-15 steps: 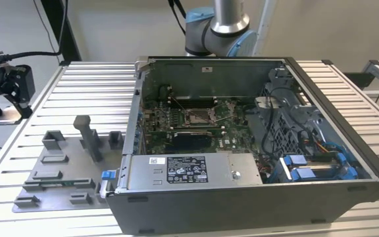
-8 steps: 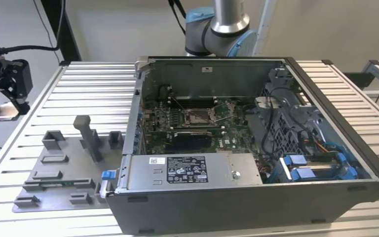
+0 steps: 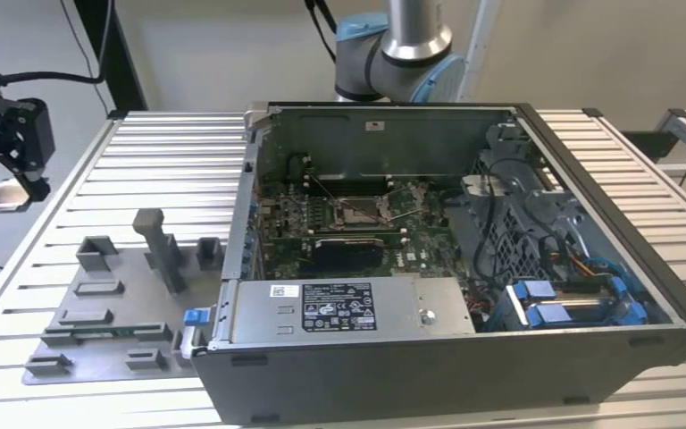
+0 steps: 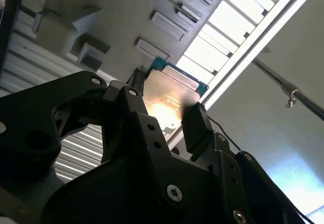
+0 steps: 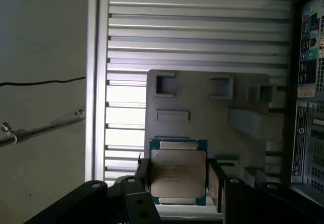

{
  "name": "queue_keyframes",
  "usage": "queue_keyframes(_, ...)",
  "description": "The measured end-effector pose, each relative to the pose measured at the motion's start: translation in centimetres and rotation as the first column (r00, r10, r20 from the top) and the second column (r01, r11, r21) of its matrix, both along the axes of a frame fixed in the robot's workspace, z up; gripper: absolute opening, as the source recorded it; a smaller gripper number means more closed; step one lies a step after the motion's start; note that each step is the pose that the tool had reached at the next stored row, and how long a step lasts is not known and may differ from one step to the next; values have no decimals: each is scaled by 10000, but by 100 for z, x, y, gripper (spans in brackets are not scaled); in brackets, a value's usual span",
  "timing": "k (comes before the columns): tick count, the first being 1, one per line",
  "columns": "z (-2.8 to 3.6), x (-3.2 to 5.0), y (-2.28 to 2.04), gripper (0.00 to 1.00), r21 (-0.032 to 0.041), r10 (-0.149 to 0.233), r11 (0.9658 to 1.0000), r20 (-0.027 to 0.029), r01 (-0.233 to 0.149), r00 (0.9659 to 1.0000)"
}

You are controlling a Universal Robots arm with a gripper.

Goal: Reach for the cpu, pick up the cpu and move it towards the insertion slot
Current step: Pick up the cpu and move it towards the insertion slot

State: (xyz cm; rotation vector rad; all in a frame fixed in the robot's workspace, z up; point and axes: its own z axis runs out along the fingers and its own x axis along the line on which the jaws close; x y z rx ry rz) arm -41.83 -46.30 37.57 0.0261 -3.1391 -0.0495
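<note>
We hold the cpu (image 5: 178, 181) up.
Our end effector (image 5: 179, 173) is clamped on the cpu, which sits between its two fingers (image 5: 216, 183).

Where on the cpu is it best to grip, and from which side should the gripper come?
Grip the cpu by two opposite edges, coming straight toward its flat face. It is a thin flat square, so probably only the edges suit the fingers; the gripper holds it this way, metal face untouched.

One cpu (image 5: 178, 179), one insertion slot (image 3: 357, 211), one case (image 3: 439, 380) (open).
</note>
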Motion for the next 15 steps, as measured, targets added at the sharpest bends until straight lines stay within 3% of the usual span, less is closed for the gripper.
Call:
queue_keyframes(9,75,0,0,0,0,0,10000,0,0,10000)
queue_keyframes(15,163,0,0,0,-1,0,10000,0,0,10000)
